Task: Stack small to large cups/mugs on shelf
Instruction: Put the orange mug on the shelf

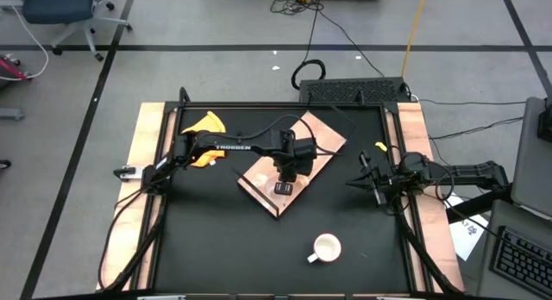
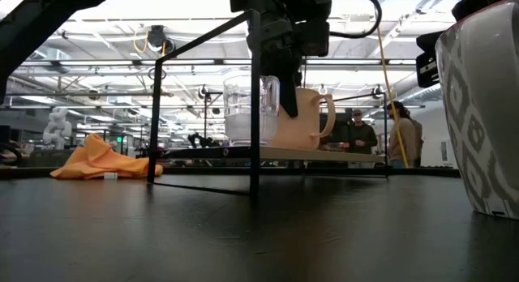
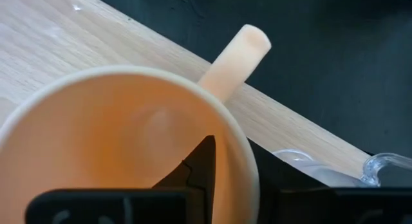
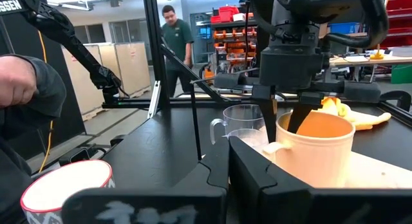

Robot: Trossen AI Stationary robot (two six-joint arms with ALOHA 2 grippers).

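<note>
I have the left gripper (image 2: pixel 280 87) over the shelf (image 1: pixel 321 133), its fingers open around the rim of the yellow-orange mug (image 4: pixel 317 149), one inside and one outside. The mug stands upright on the shelf, its handle reaching to the board's long edge. The glass cup (image 2: pixel 241 110) sits just beside it, near that edge. The white mug (image 1: pixel 326 247) stands well off the shelf on open tabletop. I can't tell the right gripper's (image 1: pixel 369 181) opening; it waits well clear.
</note>
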